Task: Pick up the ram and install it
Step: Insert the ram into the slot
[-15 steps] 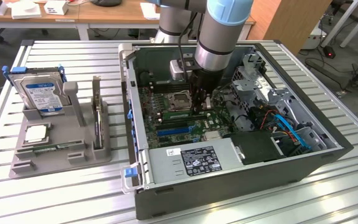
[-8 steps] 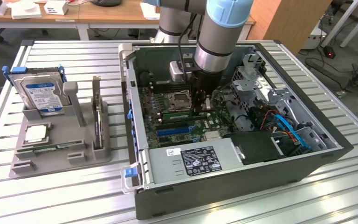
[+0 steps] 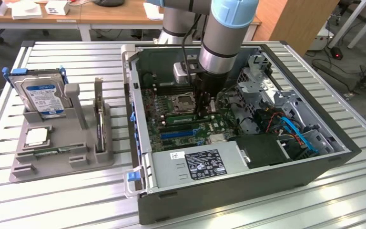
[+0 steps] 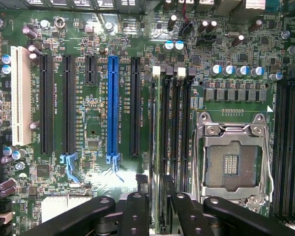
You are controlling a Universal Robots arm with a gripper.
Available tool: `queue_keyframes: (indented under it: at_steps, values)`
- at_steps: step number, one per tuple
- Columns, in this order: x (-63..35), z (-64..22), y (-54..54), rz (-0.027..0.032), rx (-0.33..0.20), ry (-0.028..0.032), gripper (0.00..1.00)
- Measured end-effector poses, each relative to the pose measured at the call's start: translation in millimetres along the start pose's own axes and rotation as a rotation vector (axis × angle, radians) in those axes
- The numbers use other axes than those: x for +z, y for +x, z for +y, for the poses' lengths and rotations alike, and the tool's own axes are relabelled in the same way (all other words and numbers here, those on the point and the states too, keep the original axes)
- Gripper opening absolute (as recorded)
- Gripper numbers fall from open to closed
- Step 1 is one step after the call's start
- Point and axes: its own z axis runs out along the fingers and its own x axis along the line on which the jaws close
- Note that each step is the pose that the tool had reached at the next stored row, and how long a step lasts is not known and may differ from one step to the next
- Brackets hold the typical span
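The ram (image 4: 159,147) is a thin green stick seen edge-on, standing in the outermost memory slot beside the CPU socket (image 4: 233,160) on the motherboard (image 4: 93,125). My gripper (image 4: 158,206) straddles one end of it. The black fingers (image 4: 136,209) stand a little apart on either side of the stick, with a narrow gap showing. In the exterior view the gripper (image 3: 207,109) reaches straight down into the open computer case (image 3: 234,191), just above the board.
Empty black memory slots (image 4: 184,132) lie beside the ram, and a blue card slot (image 4: 112,105) lies further off. A grey holder (image 3: 55,152) at the exterior view's left carries a hard drive (image 3: 42,95), an upright card (image 3: 98,114) and a chip (image 3: 36,137). The power supply (image 3: 196,164) fills the case's near side.
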Motion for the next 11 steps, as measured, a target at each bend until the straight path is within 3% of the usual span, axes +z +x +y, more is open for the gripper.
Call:
queue_keyframes:
  at_steps: [4,11]
  values:
    - [-2.4,0.0,-0.1,0.0000,0.000,0.0000,0.24]
    - [-19.4,0.2,-0.7,0.0000,0.000,0.0000,0.24]
